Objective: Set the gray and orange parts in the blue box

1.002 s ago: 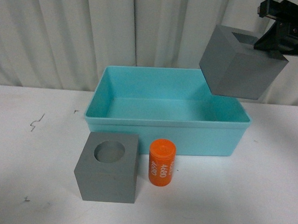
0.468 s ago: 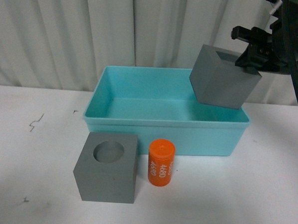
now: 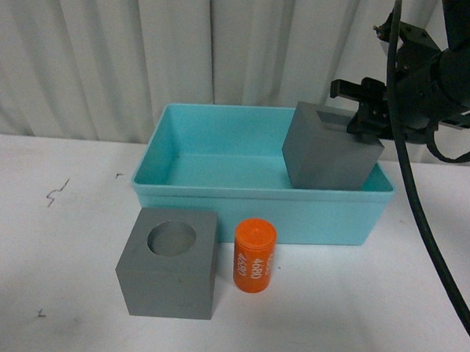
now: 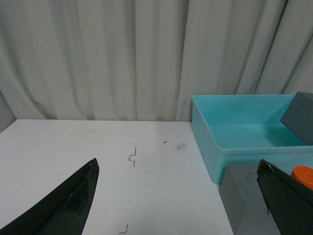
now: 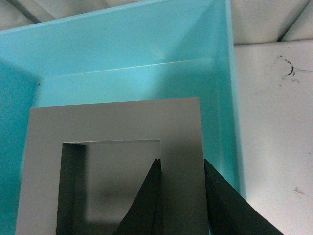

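Gray square-recess cube (image 3: 331,156) hangs tilted in your blue box (image 3: 257,213), right gripper (image 3: 366,124) pinching its wall; left gripper (image 4: 176,205) is wide open.

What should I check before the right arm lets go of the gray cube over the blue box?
1. Grip: right gripper pinches one wall of the recessed gray cube, one finger inside the recess: ok.
2. Cube within the blue box walls: ok.
3. Cube bottom on the box floor: cannot tell, front wall hides it.
4. Cube level: not ok, it looks tilted.
5. Drop zone: round-hole cube and orange cylinder sit outside, in front of the box: ok.
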